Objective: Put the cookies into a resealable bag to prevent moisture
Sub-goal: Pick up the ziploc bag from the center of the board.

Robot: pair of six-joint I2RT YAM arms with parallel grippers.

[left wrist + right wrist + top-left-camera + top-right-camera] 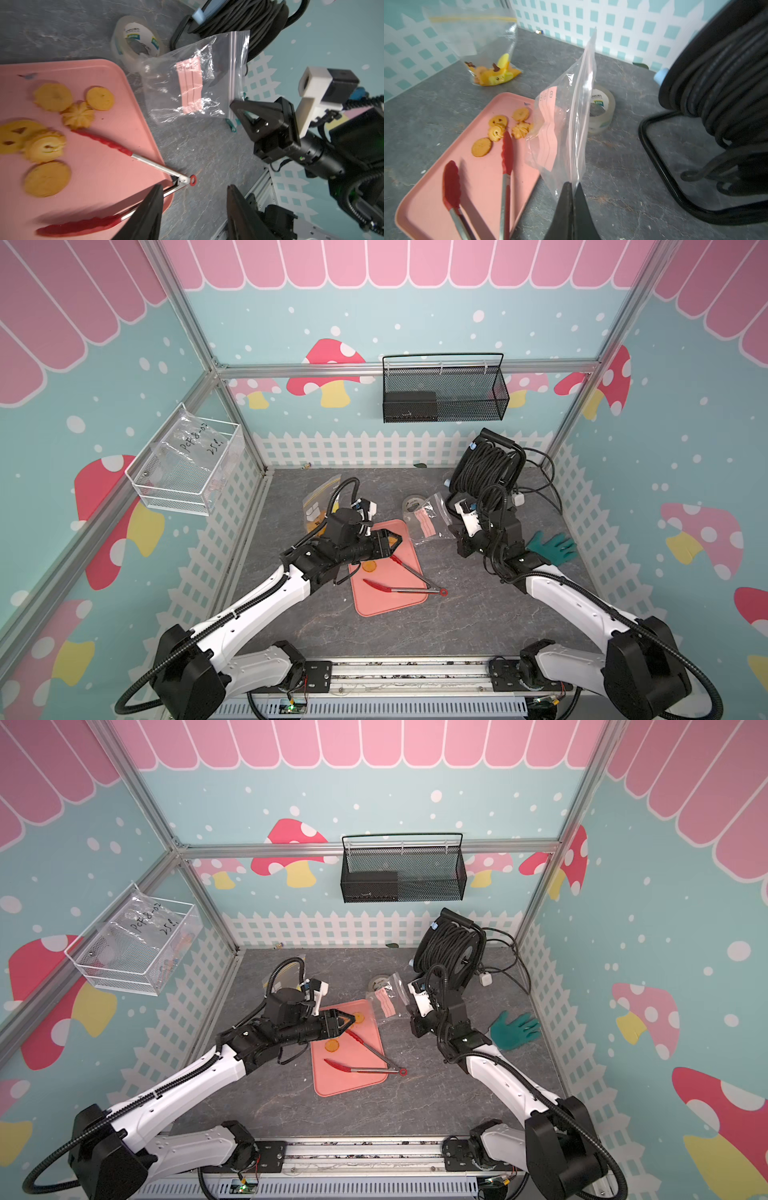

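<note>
The cookies lay in a loose cluster on the far half of the pink tray, and six could be counted in the left wrist view. None was in either gripper.

The left gripper hung over that far half of the tray with its jaws partway apart and nothing between them. In both top views one cookie showed through the open frame of its fingers, and another lay on the tray just nearer than the gripper. From above I could not tell how high the jaws stood over the cluster. Its own wrist view was smeared, though there the cookies sat off to one side of the jaws, not between them.

The right gripper was pinched tight on the zip-strip edge of the clear zip bag. It held the bag upright just off the tray's right edge, near the far end. Pink strips showed inside the bag. The bag stood between these jaws and the cookies, which were near it but apart from it.

The red tongs lay spread on the tray, one tip just beside the cluster and the hinge ring poking past the tray's right edge. A tape roll sat just beyond the bag, off the tray's far right corner.
</note>
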